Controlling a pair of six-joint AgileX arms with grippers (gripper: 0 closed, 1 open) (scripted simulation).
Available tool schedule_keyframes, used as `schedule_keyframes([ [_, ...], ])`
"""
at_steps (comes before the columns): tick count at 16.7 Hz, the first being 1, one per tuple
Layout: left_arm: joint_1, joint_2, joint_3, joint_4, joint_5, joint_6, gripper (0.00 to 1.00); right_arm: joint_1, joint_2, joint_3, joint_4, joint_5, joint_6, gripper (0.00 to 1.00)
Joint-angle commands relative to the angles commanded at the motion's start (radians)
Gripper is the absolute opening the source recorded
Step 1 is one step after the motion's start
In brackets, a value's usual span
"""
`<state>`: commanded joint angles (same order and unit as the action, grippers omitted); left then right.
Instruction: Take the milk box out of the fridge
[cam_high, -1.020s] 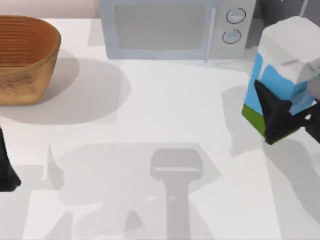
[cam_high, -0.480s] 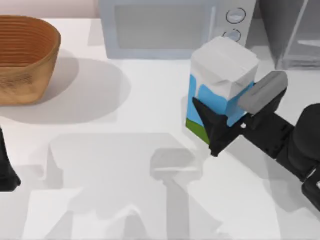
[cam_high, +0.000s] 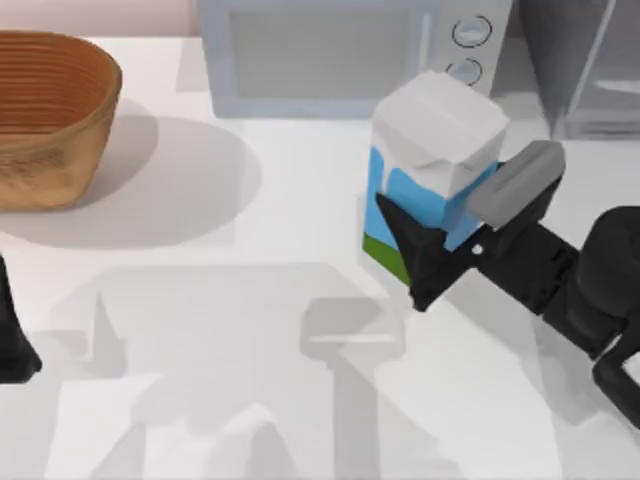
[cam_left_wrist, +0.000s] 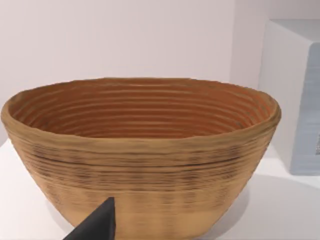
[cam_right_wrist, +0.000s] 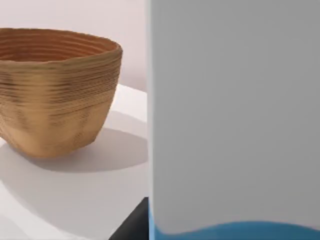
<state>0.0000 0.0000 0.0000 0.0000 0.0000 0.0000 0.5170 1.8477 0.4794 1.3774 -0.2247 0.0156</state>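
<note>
Milk box (cam_high: 432, 150) in right end effector (cam_high: 440, 250), before microwave (cam_high: 340, 55), basket (cam_high: 50, 115) well apart

Close to the lens stands the upright milk box (cam_right_wrist: 232, 115), its pale grey-white side running from the upper edge nearly to the lower one, where a curved blue band begins. Beside its lower corner a dark tip of the right tool (cam_right_wrist: 131, 226) juts in. Farther off, a ribbed tan woven basket (cam_right_wrist: 55, 90) sits on the white counter (cam_right_wrist: 70, 195), casting a soft shadow toward the carton.
</note>
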Motion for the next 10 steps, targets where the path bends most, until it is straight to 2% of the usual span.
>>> schedule_keyframes([
  [6,0.0,0.0,0.0,0.0,0.0,0.0,1.0,0.033,0.228,0.168,0.055,0.034,-0.002,0.0],
  [10,0.0,0.0,0.0,0.0,0.0,0.0,1.0,0.039,0.269,0.201,0.061,0.042,-0.002,0.0],
])
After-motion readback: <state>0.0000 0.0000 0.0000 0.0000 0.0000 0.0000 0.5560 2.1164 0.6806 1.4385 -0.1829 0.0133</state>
